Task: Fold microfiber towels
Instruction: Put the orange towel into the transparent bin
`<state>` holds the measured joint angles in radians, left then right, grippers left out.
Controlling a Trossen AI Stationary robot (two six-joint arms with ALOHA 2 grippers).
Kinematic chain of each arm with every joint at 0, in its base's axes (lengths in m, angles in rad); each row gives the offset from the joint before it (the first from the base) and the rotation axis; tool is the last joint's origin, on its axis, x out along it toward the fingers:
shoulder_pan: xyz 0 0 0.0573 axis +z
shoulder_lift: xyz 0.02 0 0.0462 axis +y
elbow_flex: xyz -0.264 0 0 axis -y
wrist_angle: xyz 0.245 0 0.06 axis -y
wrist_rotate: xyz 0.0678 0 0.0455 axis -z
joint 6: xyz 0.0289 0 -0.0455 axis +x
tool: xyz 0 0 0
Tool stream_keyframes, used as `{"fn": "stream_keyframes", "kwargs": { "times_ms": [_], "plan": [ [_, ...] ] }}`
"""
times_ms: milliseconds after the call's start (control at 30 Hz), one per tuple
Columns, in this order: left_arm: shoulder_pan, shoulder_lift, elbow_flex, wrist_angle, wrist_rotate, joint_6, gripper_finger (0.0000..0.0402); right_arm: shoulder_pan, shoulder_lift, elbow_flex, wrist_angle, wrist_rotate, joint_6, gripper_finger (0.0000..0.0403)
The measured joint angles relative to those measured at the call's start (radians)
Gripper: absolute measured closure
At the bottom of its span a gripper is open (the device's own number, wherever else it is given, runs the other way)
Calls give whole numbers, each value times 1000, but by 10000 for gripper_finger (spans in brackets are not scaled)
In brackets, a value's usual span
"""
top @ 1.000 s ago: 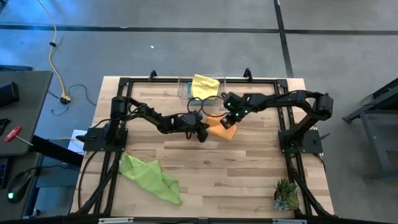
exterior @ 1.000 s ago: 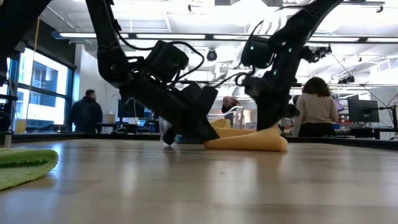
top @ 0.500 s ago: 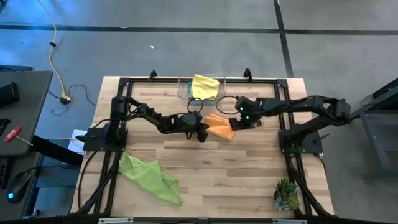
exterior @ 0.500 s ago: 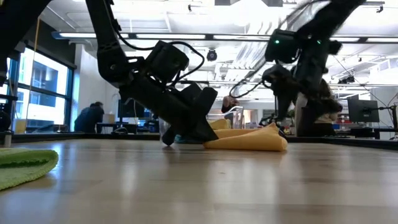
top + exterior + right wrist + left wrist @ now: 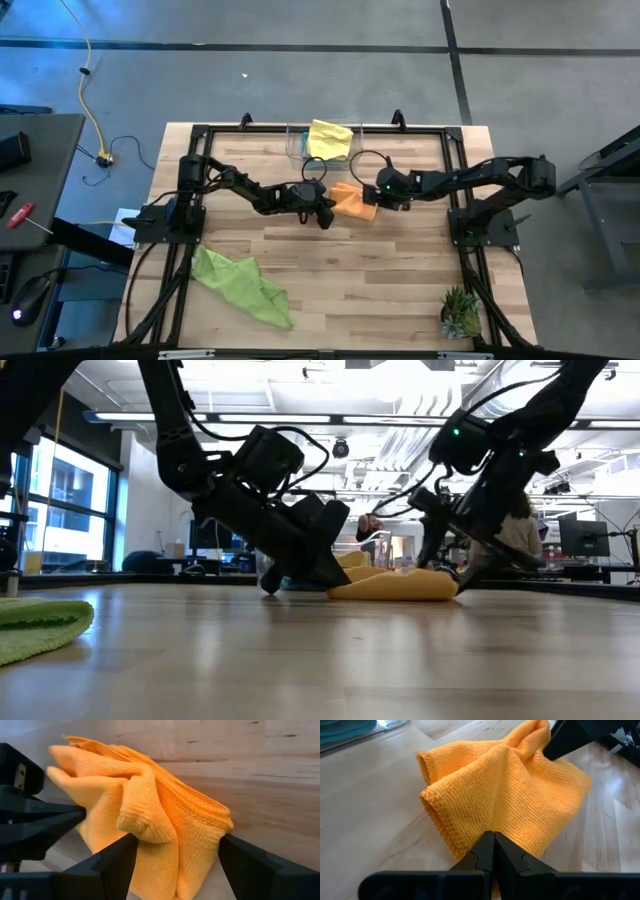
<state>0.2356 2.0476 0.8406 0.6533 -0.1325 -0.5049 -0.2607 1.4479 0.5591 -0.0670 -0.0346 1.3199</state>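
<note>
One yellow towel point(image 5: 330, 138) in clear bin point(image 5: 296, 142), left pincer point(image 5: 326, 212) grasping orange towel point(image 5: 353, 202), right pincer point(image 5: 377, 194) released.

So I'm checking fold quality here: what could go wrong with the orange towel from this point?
The left gripper is shut on the orange towel's edge; any pull could drag the bunched cloth open. The right gripper is open with its fingers either side of a loose fold; closing may catch only the top layers, giving a crooked fold.
</note>
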Motion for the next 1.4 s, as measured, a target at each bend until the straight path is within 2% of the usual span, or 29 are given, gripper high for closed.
{"fn": "stream_keyframes", "kwargs": {
  "times_ms": [200,333,600,700,833,933,1000,1133,1300,1400],
  "plan": [
    [0,0,0,-4,9,3,401,-1,39,1,41,0,35,141],
    [0,0,1,-7,13,2,401,-1,9,-1,16,-18,35,141],
    [0,0,1,-9,16,3,401,0,-16,-1,-12,62,35,150],
    [0,0,1,-10,17,3,401,0,-16,-1,-54,102,34,177],
    [0,0,1,-11,17,3,401,0,-16,-1,-139,114,32,240],
    [0,0,1,-11,18,3,401,-1,-18,1,-170,77,14,277],
    [0,0,1,-11,18,3,401,-2,-21,8,-190,27,-20,284],
    [0,0,1,-12,18,3,401,-14,-77,40,-252,-70,-90,266],
    [0,0,1,-13,20,3,401,-55,-173,61,-277,-66,-141,196],
    [0,0,1,-12,20,3,401,-85,-174,63,-229,-27,-143,150]
  ]
}}
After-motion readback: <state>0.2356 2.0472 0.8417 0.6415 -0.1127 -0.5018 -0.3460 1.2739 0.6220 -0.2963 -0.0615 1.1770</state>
